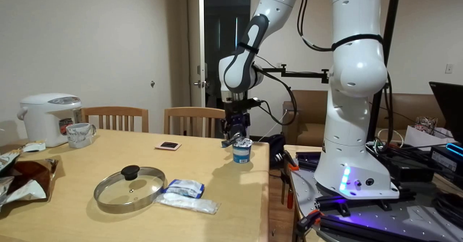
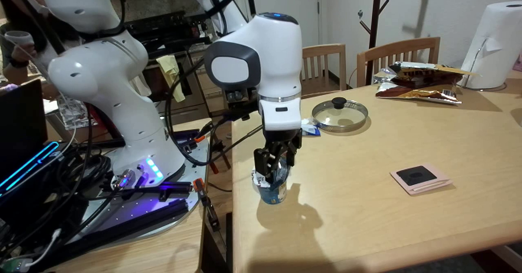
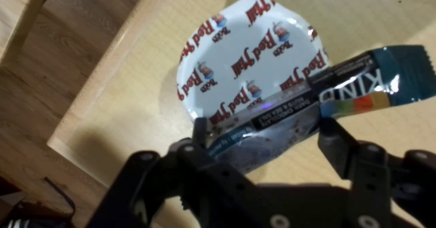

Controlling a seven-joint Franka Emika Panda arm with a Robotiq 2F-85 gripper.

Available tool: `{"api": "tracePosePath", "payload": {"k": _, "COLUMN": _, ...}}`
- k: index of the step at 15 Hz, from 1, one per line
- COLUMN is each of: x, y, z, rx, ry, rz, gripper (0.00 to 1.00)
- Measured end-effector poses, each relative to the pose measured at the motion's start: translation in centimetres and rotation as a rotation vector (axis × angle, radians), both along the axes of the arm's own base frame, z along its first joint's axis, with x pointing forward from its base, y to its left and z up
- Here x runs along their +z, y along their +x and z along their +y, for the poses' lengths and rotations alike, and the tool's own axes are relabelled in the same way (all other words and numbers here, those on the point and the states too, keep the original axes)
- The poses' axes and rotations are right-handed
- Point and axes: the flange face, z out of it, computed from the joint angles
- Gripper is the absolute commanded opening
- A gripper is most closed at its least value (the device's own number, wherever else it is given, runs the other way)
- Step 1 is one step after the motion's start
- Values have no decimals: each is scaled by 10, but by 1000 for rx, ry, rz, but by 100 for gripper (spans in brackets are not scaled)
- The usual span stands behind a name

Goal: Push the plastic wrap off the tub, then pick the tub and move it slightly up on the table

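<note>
Basically, still on step one: neither half of the task is done. The plastic wrap [image 3: 306, 108], a shiny printed wrapper, is still on the tub [image 1: 242, 155]. In the wrist view it slants across the lower part of the tub's top, one end sticking out toward the right edge of the frame. The tub stands upright on the table [image 1: 195, 166], right of centre in an exterior view, near the table's right-hand edge; base down, so not lifted.

The gripper [image 3: 264, 125] is low over the tub, its jaws well apart in the bottom half of the wrist view, a stretch of wrap showing between them. Nothing looks clamped; can't tell whether either jaw touches the wrap or the rim.

Step in hand is probably gripping the wrap. Left to do: get the wrap fully clear, close on the tub, lift it, set it slightly further up the table. Which way "up" means, can't tell. The wrap looks light, so it should lift easily but might snag on a jaw.
</note>
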Motion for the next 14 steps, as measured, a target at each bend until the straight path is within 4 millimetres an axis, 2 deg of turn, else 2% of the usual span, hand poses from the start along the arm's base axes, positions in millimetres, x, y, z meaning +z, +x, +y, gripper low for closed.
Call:
{"api": "tracePosePath", "payload": {"k": 3, "x": 2, "y": 4, "z": 0, "rx": 11, "ry": -4, "rz": -10, "gripper": 34}}
{"api": "tracePosePath", "payload": {"k": 8, "x": 14, "y": 21, "z": -1, "rx": 71, "ry": -35, "rz": -85, "gripper": 3}}
{"api": "tracePosePath", "payload": {"k": 14, "x": 31, "y": 44, "z": 0, "rx": 149, "ry": -57, "rz": -130, "gripper": 1}}
